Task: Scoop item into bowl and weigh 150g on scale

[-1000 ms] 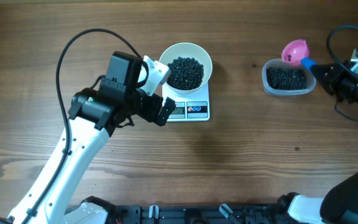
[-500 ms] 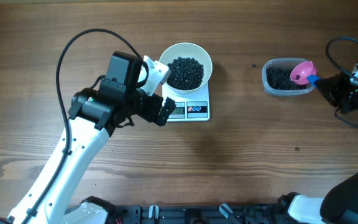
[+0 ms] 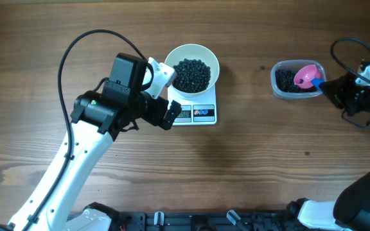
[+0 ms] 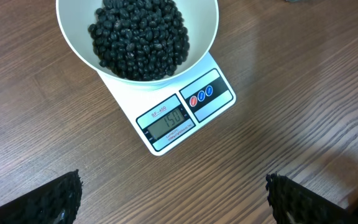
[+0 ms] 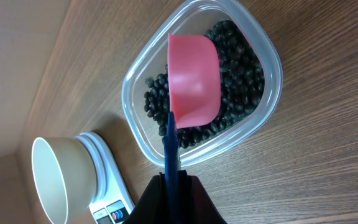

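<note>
**Bowl on the scale, scoop over the tub**

On my left, the left gripper hangs just beside the scale's left edge with its jaws spread as wide as they go and nothing between them. In its wrist view the two dark fingertips sit at the bottom corners, above bare table.

The white bowl stands on the scale, covering its back half, and it holds a dark heap of beans. The display reads 150.

Well apart to the right is a clear tub with more beans lying in it. The pink scoop sits over those beans, inside the tub's rim. I cannot tell whether it touches them. My right gripper is clamped tight on the scoop's blue handle, just outside the tub's right edge.
</note>
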Motion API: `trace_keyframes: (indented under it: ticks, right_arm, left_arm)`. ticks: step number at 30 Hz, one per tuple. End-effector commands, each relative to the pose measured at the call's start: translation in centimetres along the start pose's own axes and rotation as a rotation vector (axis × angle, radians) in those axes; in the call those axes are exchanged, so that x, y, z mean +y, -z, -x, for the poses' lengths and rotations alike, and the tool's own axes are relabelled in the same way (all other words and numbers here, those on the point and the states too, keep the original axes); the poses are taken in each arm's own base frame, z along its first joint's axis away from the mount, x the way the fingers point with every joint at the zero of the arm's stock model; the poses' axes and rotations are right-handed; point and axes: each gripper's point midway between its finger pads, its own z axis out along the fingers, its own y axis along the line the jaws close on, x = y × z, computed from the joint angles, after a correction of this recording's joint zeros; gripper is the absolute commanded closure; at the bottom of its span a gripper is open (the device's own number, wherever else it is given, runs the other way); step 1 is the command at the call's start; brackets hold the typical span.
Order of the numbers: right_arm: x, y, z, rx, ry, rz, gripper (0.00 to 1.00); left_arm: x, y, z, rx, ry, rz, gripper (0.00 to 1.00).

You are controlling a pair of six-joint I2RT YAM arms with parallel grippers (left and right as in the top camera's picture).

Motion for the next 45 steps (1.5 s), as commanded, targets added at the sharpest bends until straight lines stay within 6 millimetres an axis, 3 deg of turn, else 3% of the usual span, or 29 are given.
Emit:
trace_keyframes:
  ticks: [1,9,11,12,14,17,20,24,28,37,45]
  right_arm:
    - [-0.5,-0.8,0.0,0.018,0.002,-0.005,0.96]
    - [-1.3,-2.2,-0.3,0.061,-0.075,0.000,0.95]
    - [-1.9,-2.3,-0.1,0.052,-0.074,-0.032,0.85]
    - [-2.5,-2.2,0.0,0.045,-0.074,-0.066,0.70]
    - [-3.1,-2.2,0.1,0.035,-0.074,-0.103,0.61]
    - [-3.8,-2.1,0.3,0.025,-0.071,-0.141,0.37]
    - [-4.6,-2.0,0.3,0.016,-0.072,-0.190,0.33]
    - [-6.5,-1.5,0.2,0.008,-0.079,-0.301,0.13]
    - [-8.5,-0.7,-0.2,0.008,-0.087,-0.422,0.02]
    - [-9.1,0.1,-0.5,0.009,-0.088,-0.474,0.00]
    - [-6.6,3.6,-0.8,-0.045,0.035,-0.454,0.00]
  left_arm:
    - [-0.5,0.5,0.7,-0.022,-0.025,-0.016,0.00]
    - [-0.5,0.5,0.7,-0.022,-0.025,-0.016,0.00]
    - [-0.5,0.5,0.7,-0.022,-0.025,-0.016,0.00]
    - [-0.5,0.5,0.7,-0.022,-0.025,-0.016,0.00]
    - [-0.5,0.5,0.7,-0.022,-0.025,-0.016,0.00]
    - [-0.5,0.5,0.7,-0.022,-0.025,-0.016,0.00]
    - [-0.5,0.5,0.7,-0.022,-0.025,-0.016,0.00]
    - [-0.5,0.5,0.7,-0.022,-0.025,-0.016,0.00]
    - [-0.5,0.5,0.7,-0.022,-0.025,-0.016,0.00]
    - [-0.5,0.4,0.7,-0.022,-0.025,-0.016,0.00]
    - [-0.5,0.5,0.7,-0.022,-0.025,-0.016,0.00]
